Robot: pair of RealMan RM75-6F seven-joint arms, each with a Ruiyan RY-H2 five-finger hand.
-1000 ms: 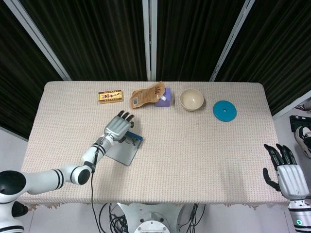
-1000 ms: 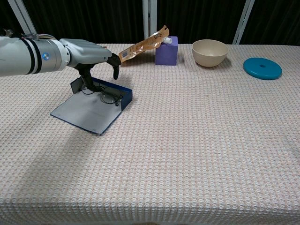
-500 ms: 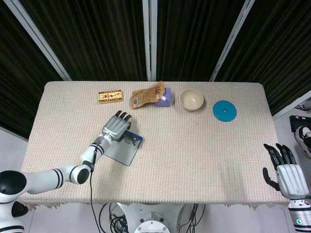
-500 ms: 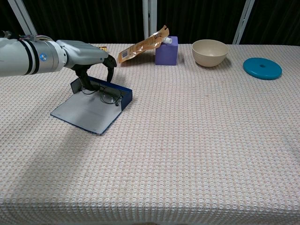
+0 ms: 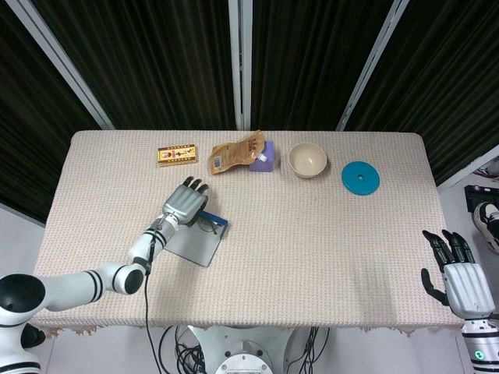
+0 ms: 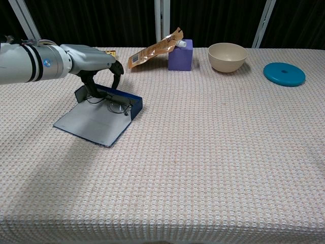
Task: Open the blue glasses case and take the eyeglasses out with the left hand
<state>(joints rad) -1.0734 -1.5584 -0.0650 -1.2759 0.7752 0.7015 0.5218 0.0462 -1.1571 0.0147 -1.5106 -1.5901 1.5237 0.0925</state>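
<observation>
Chest view has the left robot hand (image 6: 94,61) arched over the back of the open blue case (image 6: 101,114), fingers curled down to the tray's rear wall; whether they grip the eyeglasses (image 6: 116,105) or only touch, I cannot tell. The eyeglasses lie in the tray, against the far blue wall, with the grey lid flat on the desk (image 6: 213,152) toward the camera. Behind sit a tan pouch (image 6: 155,50) leaning on a purple box (image 6: 181,54), then a bowl (image 6: 227,56) and a blue disc (image 6: 284,73). From the head view, the right robot hand (image 5: 461,276) hangs off the desk's right edge, fingers spread, holding nothing. A yellow packet (image 5: 177,154) lies near the far edge.
</observation>
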